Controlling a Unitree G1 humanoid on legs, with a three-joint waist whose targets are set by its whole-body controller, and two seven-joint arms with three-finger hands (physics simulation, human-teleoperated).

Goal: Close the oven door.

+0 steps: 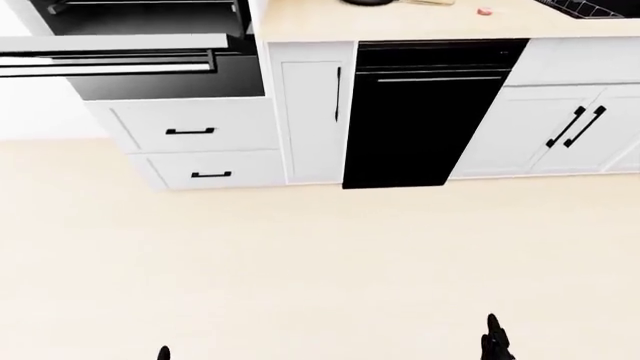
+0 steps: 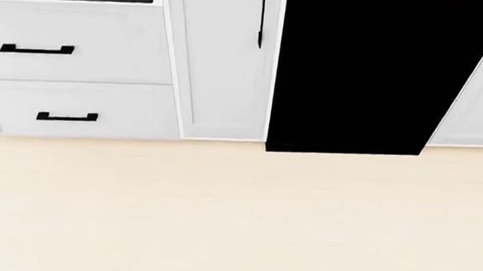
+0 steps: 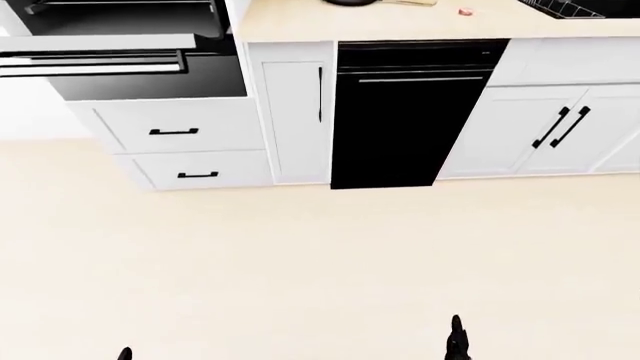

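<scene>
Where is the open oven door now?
The white open oven door hangs at the top left of the left-eye view, above two white drawers with black handles, left of the black dishwasher panel.

One oven door (image 1: 110, 56) hanging open, top left of the left-eye view. Two white drawers under it: upper drawer (image 1: 195, 127), lower drawer (image 1: 210, 171), one black pull each. One narrow cabinet door (image 1: 312, 112). One black dishwasher (image 1: 415, 120). Two cabinet doors at right, sharing a pair of black handles (image 1: 575, 126). One counter (image 1: 400, 22). Two hand tips showing at the bottom edge: left hand (image 1: 163, 352), right hand (image 1: 496, 337).
</scene>
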